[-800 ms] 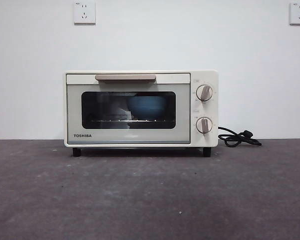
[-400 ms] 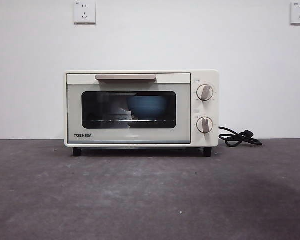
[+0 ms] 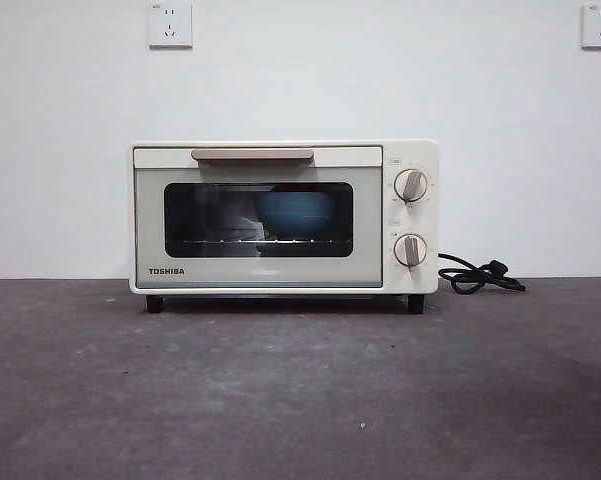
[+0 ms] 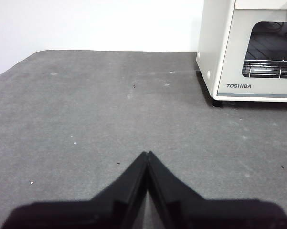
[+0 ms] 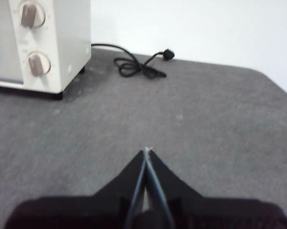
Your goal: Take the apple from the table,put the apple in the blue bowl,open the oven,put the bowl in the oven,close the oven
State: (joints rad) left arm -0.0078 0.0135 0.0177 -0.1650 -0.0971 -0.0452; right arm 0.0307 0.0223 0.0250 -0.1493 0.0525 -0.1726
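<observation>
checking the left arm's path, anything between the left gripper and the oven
Nothing: in the left wrist view only bare table lies between the left gripper and the oven.

Open table point(image 3: 300, 400) before shut oven point(image 3: 283, 216)

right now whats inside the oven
Through the shut oven door's dark glass, the blue bowl sits on the wire rack. Its contents are hidden, so no apple shows.

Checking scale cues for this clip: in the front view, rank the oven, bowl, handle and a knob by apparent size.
1. oven
2. handle, longer than the bowl's visible width, though thin
3. bowl, seen through the door glass, partly hidden
4. upper knob; the lower knob looks alike
</observation>
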